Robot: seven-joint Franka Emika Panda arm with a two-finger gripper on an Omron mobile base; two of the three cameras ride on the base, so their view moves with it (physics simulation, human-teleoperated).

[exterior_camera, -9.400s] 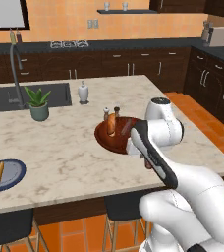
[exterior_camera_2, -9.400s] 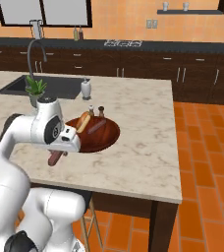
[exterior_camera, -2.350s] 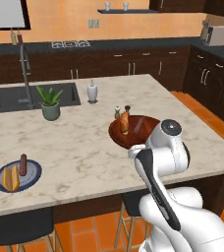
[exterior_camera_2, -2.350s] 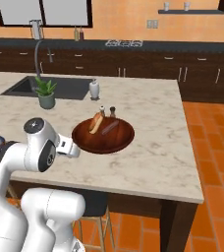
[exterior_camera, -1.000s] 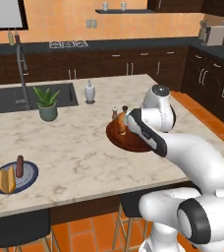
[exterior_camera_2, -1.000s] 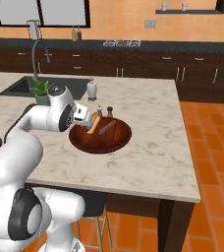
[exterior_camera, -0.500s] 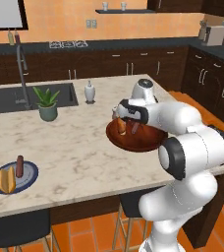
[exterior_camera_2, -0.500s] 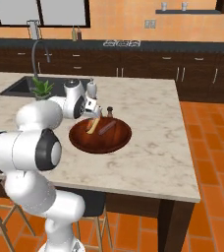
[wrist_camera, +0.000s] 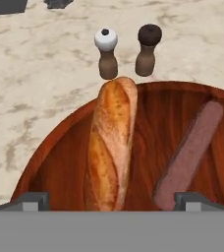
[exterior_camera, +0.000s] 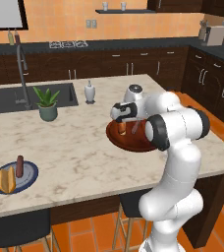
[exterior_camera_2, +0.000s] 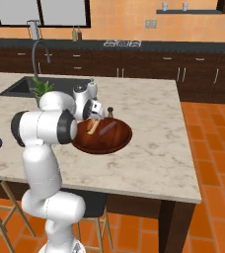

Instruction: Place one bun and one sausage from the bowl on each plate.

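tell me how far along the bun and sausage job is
About half done. The blue plate already holds a bun and a sausage. In the bowl a second bun and sausage remain, with the gripper hovering over them, jaws open, nothing grasped. Both still must go to the other plate.

Bowl (wrist_camera: 60,162) open from above. Inside, bun (wrist_camera: 111,142) at left and sausage (wrist_camera: 190,150) at right, well apart, with bare wood between them wide enough for a finger. Just beyond far rim, white-capped shaker (wrist_camera: 106,53) and dark-capped shaker (wrist_camera: 147,49) upright side by side, blocking any low approach from that side. Gripper (exterior_camera: 124,130) low over bowl, fingertips (wrist_camera: 33,201) straddling both items. Open marble counter (exterior_camera: 79,147) left of bowl. Potted plant (exterior_camera: 47,104) and white dispenser (exterior_camera: 89,92) standing farther left, well apart from bowl.
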